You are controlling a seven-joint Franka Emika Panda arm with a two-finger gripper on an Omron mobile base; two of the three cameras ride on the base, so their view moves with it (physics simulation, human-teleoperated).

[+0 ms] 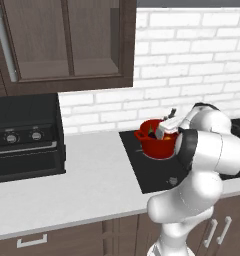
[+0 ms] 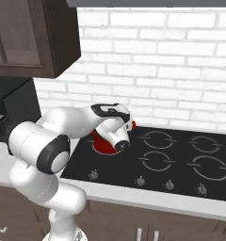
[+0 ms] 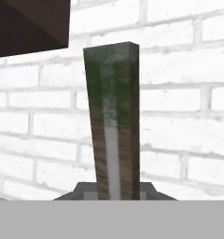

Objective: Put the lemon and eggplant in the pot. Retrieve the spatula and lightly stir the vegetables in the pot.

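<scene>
The pot (image 1: 155,140) sits on the left rear part of the black cooktop (image 1: 149,172), red and squat, with one loop handle sticking out toward the left in the left base view. Something dark lies inside it near the rim; it is too small to name, and a bit of yellow-orange can be made out beside it. In the right base view the pot (image 2: 105,143) is mostly hidden behind the wrist, with only its lower red wall and a bit of rim showing.

The spatula (image 3: 113,123) fills the middle of the hand view: a flat greenish-brown slat with a pale stripe down its centre, rising straight from between the fingertips against the white brick wall (image 3: 179,107). The gripper (image 3: 112,195) is clamped on the spatula's lower end.

The arm rises from the base, bends at a bulky elbow and reaches forward, so the hand (image 1: 168,128) hangs right over the pot's right rim. From the right, the wrist crosses in front of the pot.

Around it: four burner rings and a row of knobs (image 2: 169,184) on the cooktop, a grey counter (image 1: 87,185), a black microwave (image 1: 24,137) at the left, and dark wood cabinets (image 1: 67,42) above.
</scene>
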